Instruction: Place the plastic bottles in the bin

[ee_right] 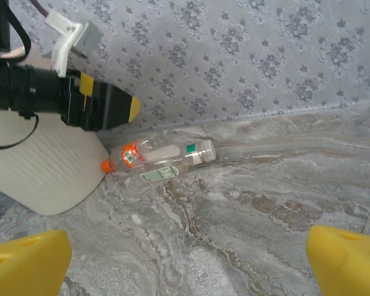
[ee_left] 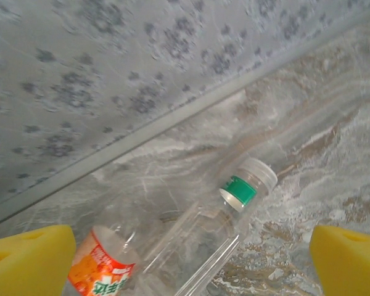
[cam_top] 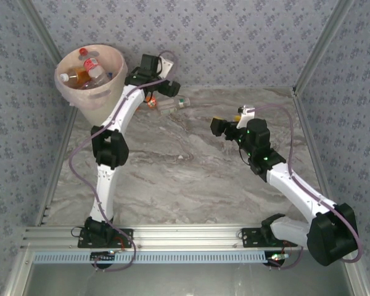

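Marbled tabletop looks slick; my left gripper, wide open and empty, is still well above two adjacent bottles; off-centre closing may squirt one away; right gripper likewise open, empty.

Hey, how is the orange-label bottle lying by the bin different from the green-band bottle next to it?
The orange-label bottle has an orange cap; the green-band bottle has a pale, see-through one. The orange-label bottle's cap points toward the bin, while the green-band bottle's cap points away from it. Both are clear, lie on their sides on the table, and are not yet in the bin.
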